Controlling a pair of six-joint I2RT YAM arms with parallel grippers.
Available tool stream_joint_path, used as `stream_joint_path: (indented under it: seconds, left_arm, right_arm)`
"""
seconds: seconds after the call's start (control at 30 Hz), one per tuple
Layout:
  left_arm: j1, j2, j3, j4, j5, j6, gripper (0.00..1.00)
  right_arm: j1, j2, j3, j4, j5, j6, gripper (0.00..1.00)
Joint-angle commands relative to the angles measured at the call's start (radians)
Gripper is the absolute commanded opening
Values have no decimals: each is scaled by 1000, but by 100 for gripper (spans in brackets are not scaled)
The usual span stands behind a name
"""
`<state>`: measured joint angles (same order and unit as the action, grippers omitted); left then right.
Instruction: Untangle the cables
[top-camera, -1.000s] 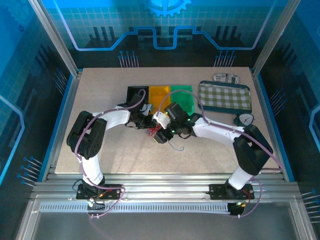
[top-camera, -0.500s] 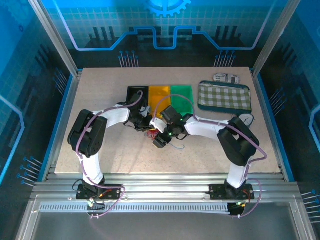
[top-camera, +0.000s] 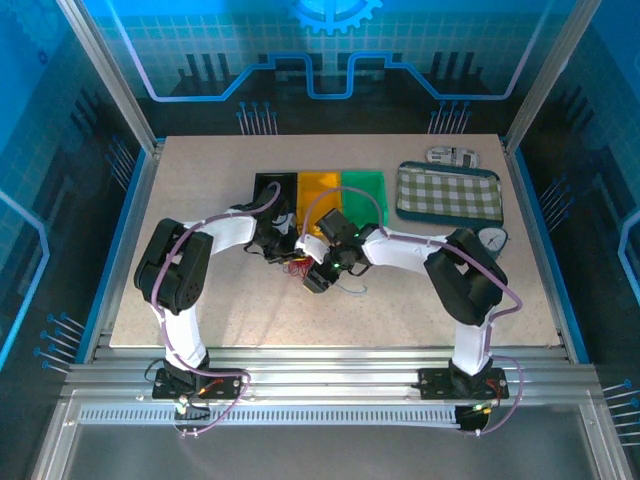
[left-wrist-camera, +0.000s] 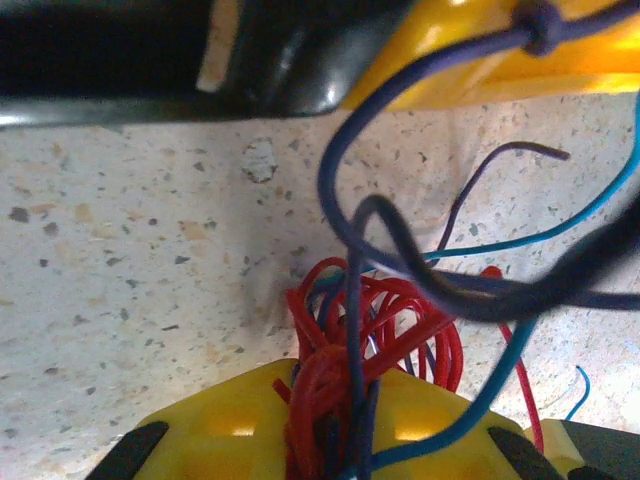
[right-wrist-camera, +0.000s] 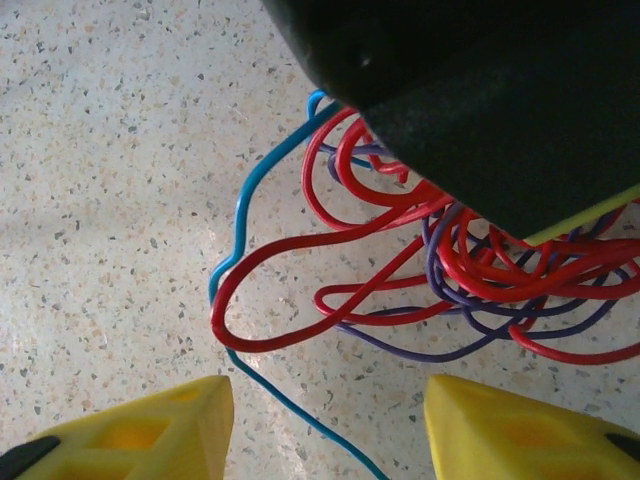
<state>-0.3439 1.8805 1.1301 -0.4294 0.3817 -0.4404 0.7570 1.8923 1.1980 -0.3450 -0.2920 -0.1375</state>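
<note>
A pale speckled desk (top-camera: 200, 310) carries two white-and-black robot arms, the left arm (top-camera: 225, 232) and the right arm (top-camera: 410, 250). Both are bent inward so that their jaws come close together near the desk's middle. Beyond the jaws and off to the right lies a checked green-and-white tray (top-camera: 448, 192). Straight beyond them sit three small containers in a row: a black bin (top-camera: 272, 186), an orange bin (top-camera: 320, 187) and a green bin (top-camera: 365, 190). The cables (top-camera: 296, 266) form a small tangle on the desk between the two sets of jaws. The left jaws are almost closed, pinching a bunch of red strands (left-wrist-camera: 318, 400) with dark blue ones threaded through. The right jaws stand apart above the desk, gripping nothing, with the red and purple loops (right-wrist-camera: 400, 250) just ahead of them. A light blue wire (right-wrist-camera: 300, 412) runs between their yellow tips, seemingly lying loose.
</note>
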Motion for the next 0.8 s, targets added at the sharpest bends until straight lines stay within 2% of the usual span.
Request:
stream_joint_path:
  seconds: [0.0, 0.17, 0.37, 0.77]
  left_arm:
    - [-19, -45, 21, -19, -12, -43, 0]
    - [-10, -101, -29, 15, -76, -59, 0]
    - [-9, -118, -67, 59, -34, -36, 0]
    - [-10, -115, -77, 62, 9, -9, 0]
  right_arm:
    - [23, 73, 13, -101, 53, -34, 52]
    - [34, 32, -33, -55, 100, -26, 51]
    - [20, -123, -168, 127, 172, 40, 55]
    - [25, -53, -110, 124, 166, 30, 56]
